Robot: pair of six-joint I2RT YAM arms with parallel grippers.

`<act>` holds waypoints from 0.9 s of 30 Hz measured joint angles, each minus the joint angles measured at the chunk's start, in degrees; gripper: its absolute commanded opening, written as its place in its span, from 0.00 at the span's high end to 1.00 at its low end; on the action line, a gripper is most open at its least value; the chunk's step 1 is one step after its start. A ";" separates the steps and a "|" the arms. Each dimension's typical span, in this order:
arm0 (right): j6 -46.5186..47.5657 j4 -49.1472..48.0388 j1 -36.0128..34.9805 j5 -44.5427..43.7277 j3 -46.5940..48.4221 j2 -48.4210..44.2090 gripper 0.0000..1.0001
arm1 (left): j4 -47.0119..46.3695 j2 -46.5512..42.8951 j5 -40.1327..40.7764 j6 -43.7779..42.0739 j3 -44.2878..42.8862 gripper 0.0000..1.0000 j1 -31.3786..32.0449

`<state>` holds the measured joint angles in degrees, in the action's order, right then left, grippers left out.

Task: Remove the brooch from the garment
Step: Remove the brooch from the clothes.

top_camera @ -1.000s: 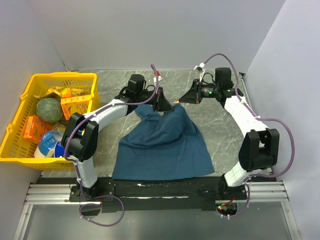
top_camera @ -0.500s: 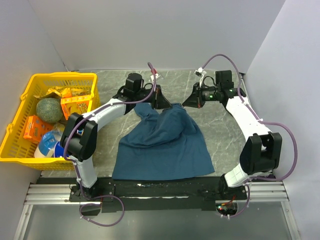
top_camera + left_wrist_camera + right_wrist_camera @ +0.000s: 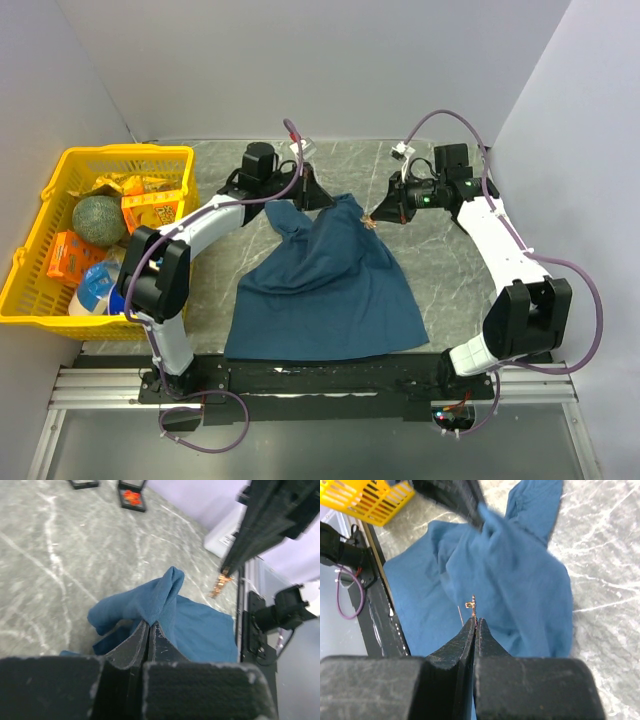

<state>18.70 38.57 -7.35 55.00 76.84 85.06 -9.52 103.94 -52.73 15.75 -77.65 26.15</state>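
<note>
The garment, a dark teal-blue T-shirt [image 3: 325, 285], lies on the grey marble table [image 3: 440, 270], with its far edge pulled up into a peak. My left gripper [image 3: 318, 196] is shut on that raised fold [image 3: 160, 597]. My right gripper [image 3: 376, 217] is shut on a small gold brooch [image 3: 371, 221], just right of the peak. In the right wrist view the brooch [image 3: 473, 603] sticks out of my closed fingertips [image 3: 467, 635], its thin pin showing, above the cloth [image 3: 520, 580]. In the left wrist view the brooch [image 3: 220, 583] hangs clear of the fold.
A yellow basket [image 3: 60, 165] with a green melon [image 3: 97, 219], orange boxes and other items stands at the table's left edge. Two small black cases [image 3: 132, 491] lie on the table to the right of the shirt. White walls close in at the back and both sides.
My right gripper has drawn to the right and a little nearer with the brooch. My left gripper has moved slightly back and left, keeping the shirt fold raised.
</note>
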 measured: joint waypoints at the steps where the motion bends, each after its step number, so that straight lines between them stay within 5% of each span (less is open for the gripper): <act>1: 0.20 0.31 0.00 0.00 0.00 -0.07 1.00 | 0.11 0.00 0.55 -0.07 0.02 0.99 -0.22; 4: 0.46 1.05 0.04 0.31 0.00 -0.35 1.00 | 1.27 -0.07 2.69 -0.50 0.02 0.98 -0.63; 8: -0.42 1.14 0.85 4.46 0.00 -0.96 1.00 | 1.84 -0.09 5.62 -1.29 0.02 0.54 -0.74; 10: -2.32 0.02 2.08 8.04 0.00 -1.05 1.00 | 1.86 -0.20 6.05 -1.22 0.02 0.42 -0.76; 13: -7.98 -4.83 4.31 14.19 -0.42 -1.05 1.00 | 1.60 -0.63 5.22 -0.39 0.02 0.39 -0.85; 16: -22.49 -21.64 6.01 20.44 -4.83 -1.60 1.00 | 0.28 -1.53 2.38 1.29 0.02 0.35 -0.92; 23: -76.37 -83.41 6.71 24.35 -18.60 4.76 1.00 | -7.48 -5.18 -4.74 7.74 0.59 0.34 -0.92; 27: -94.36 -99.25 6.64 23.71 -18.29 10.69 1.00 | -13.44 -6.08 -6.43 12.24 0.94 0.35 -0.70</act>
<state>-75.66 -60.69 -0.71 78.72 58.54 95.74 -22.96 97.86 -59.16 27.99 -76.71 25.45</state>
